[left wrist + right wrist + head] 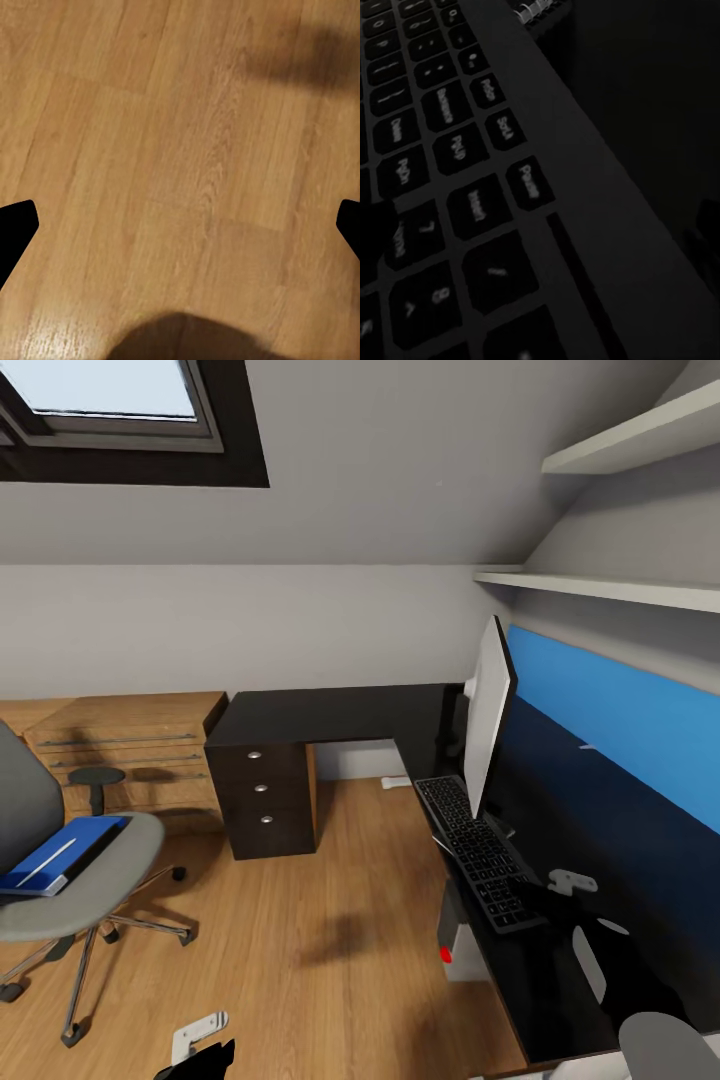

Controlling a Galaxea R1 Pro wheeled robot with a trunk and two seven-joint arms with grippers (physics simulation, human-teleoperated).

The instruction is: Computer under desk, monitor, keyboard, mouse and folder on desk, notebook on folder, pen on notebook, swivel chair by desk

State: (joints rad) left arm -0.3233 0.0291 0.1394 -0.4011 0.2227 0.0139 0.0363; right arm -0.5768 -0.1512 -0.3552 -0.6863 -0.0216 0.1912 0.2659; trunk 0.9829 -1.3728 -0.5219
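Left gripper (180, 225): fingers spread wide, empty, poised above bare wood floor (187, 135).
Right gripper (573, 881): low over the keyboard's near end; whether clenched or released cannot be told.
Keyboard (478, 850): on the black desk (330, 715), just before the monitor (488, 715), which stands edge-on.
Folder (62, 852): blue, lying on the swivel chair (110, 880) seat, well apart from the desk.
Computer (452, 940): under the desk, red light showing.

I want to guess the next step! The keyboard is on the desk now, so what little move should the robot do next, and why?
Probably lift the right gripper off the keyboard, which already lies on the desk beside the monitor. The blue folder waits on the chair.
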